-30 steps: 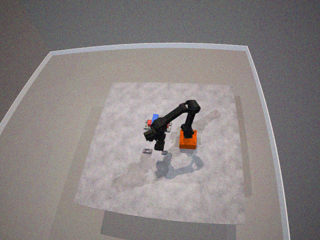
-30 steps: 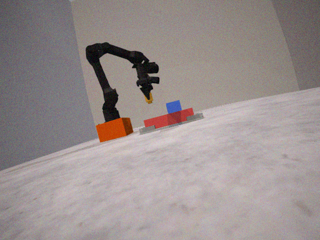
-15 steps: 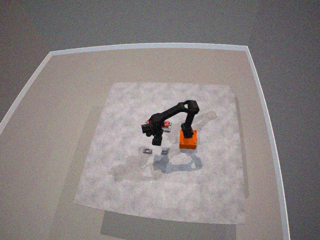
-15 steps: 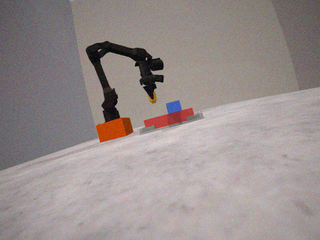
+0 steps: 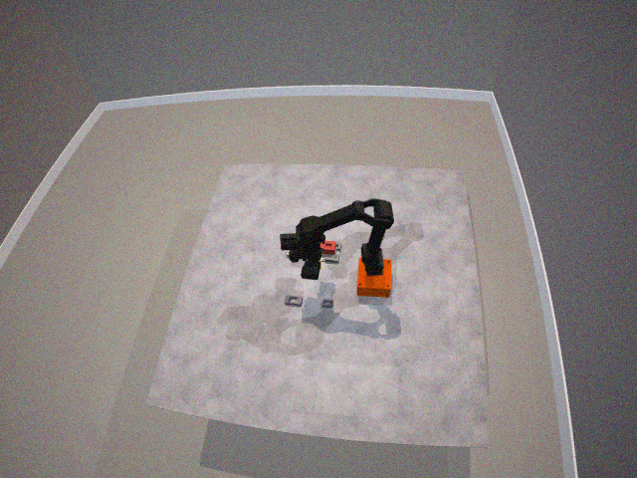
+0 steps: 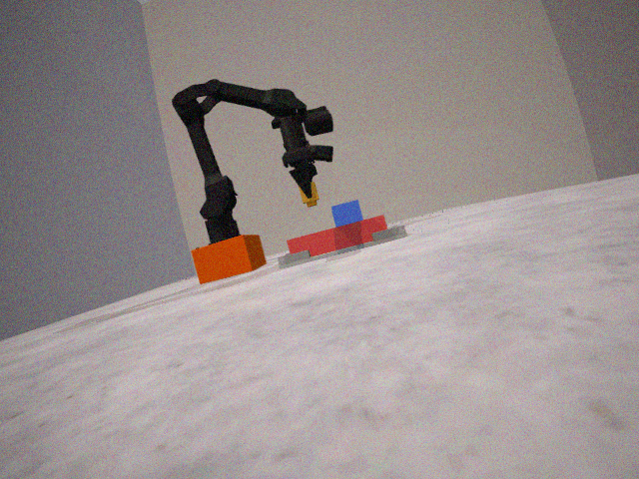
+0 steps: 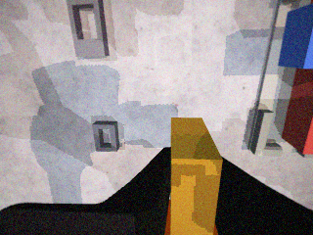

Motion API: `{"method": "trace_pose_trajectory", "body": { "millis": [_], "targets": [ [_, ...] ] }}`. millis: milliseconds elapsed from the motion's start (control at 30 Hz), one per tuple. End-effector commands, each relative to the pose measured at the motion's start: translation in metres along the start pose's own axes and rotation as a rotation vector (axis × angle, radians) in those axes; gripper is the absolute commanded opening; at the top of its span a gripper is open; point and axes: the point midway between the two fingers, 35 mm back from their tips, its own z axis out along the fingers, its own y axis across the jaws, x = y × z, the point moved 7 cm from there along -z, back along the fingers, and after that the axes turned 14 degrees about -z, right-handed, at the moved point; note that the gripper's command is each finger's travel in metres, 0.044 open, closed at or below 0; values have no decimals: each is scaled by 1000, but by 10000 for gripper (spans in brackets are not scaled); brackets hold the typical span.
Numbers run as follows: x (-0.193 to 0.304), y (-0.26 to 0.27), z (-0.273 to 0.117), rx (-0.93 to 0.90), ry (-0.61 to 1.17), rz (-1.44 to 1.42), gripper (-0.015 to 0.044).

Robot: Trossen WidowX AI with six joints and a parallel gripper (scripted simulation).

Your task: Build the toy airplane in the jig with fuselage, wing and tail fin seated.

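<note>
The red fuselage (image 5: 327, 248) (image 6: 315, 243) (image 7: 304, 117) lies in the grey cradle (image 5: 331, 260) (image 6: 294, 258) (image 7: 259, 131) and looks level. The blue wing (image 6: 346, 213) (image 7: 297, 39) sits across the top of the fuselage; in the top view the arm hides it. My gripper (image 6: 310, 195) (image 7: 186, 154) is shut on the yellow tail fin (image 6: 311, 203) (image 7: 196, 196), its narrow tab pointing down. The fin is in the air, higher than the fuselage and clear of it. In the top view the fingertips and fin are hidden behind the arm.
Two small grey holders lie on the table mat: a larger one (image 5: 294, 300) (image 7: 91, 48) and a smaller one (image 5: 326, 303) (image 7: 106, 136). The orange arm base (image 5: 374, 280) (image 6: 227, 259) stands beside the cradle. The wing rises above the fuselage.
</note>
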Motion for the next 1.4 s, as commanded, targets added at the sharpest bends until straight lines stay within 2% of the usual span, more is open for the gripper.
{"method": "trace_pose_trajectory", "body": {
  "millis": [0,1367],
  "targets": [
    [0,-13,3,6,0,-5,0],
    [47,-134,27,16,8,-19,0]
  ]
}}
